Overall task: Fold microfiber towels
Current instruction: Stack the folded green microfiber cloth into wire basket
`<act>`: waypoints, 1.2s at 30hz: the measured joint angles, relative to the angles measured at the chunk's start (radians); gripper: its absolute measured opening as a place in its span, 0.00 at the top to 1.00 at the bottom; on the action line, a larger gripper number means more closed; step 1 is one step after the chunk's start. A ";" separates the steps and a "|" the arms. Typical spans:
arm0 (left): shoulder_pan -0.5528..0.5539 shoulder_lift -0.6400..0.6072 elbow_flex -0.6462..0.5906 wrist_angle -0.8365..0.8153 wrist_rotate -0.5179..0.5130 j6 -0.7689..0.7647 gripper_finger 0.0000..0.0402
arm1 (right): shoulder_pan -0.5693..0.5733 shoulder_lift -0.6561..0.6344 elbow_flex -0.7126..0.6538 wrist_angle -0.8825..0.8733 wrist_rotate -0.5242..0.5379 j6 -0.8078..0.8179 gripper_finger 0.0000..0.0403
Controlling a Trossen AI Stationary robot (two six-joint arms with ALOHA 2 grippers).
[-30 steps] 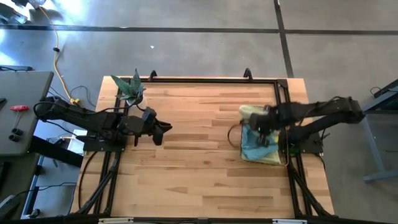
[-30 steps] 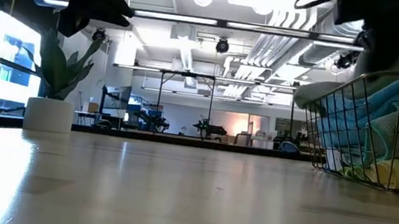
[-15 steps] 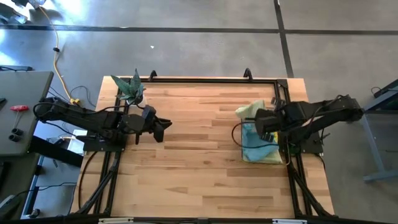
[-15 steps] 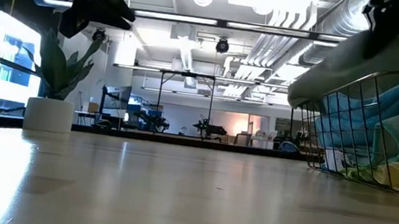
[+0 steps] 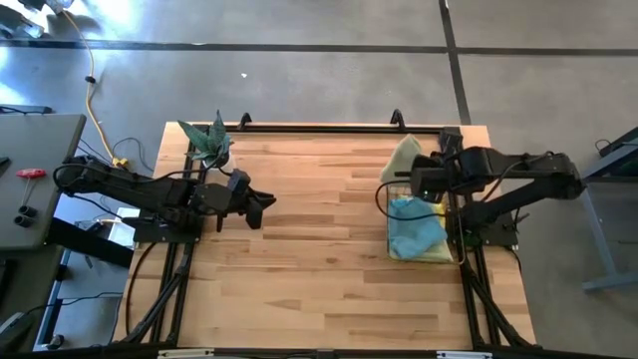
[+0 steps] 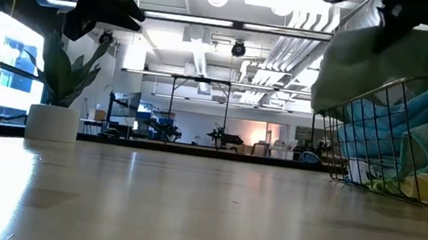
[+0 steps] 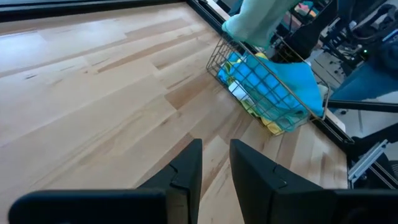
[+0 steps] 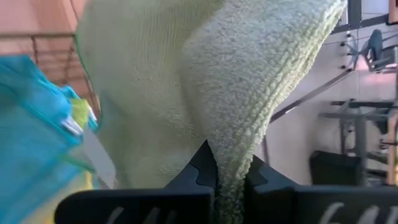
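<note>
My right gripper (image 5: 427, 178) is shut on a pale green towel (image 5: 403, 160) and holds it up over the far end of the copper wire basket (image 5: 389, 224). The towel also shows in the low view (image 6: 374, 61) and the left wrist view (image 7: 258, 22). A light blue towel (image 5: 416, 227) lies on top in the basket, with a yellow one (image 5: 439, 256) under it at the near right. My left gripper (image 5: 261, 207) hovers at the table's left, its fingers (image 7: 214, 171) a little apart and empty. My right gripper pinches a bunched fold of the pale green towel (image 8: 233, 158) between its two fingers. The towel hangs slack from the fingers, lifted above the basket's far rim; its lower part (image 6: 338, 94) hangs at the rim, touching or not I cannot tell.
A potted green plant (image 5: 207, 142) stands at the far left corner, close to my left arm. The bare wooden tabletop (image 5: 319, 229) stretches between the two arms. A black frame (image 5: 319, 128) runs along the table's edges.
My right gripper has risen out of the basket and gone toward the table's far edge, drawing the pale green towel up with it. The towel, first lying on the pile, now hangs lifted over the basket's far end. The blue towel stays in the basket.
</note>
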 joint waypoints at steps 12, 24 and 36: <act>0.000 0.000 0.000 -0.001 0.001 -0.015 0.82 | -0.076 -0.016 0.000 0.000 0.123 -0.341 1.00; 0.000 0.000 0.000 -0.001 0.000 -0.031 0.82 | 0.078 -0.079 -0.001 0.001 -0.155 -0.231 1.00; 0.000 0.000 0.000 -0.001 -0.001 -0.066 0.82 | 0.100 -0.079 -0.001 0.000 0.015 -0.492 1.00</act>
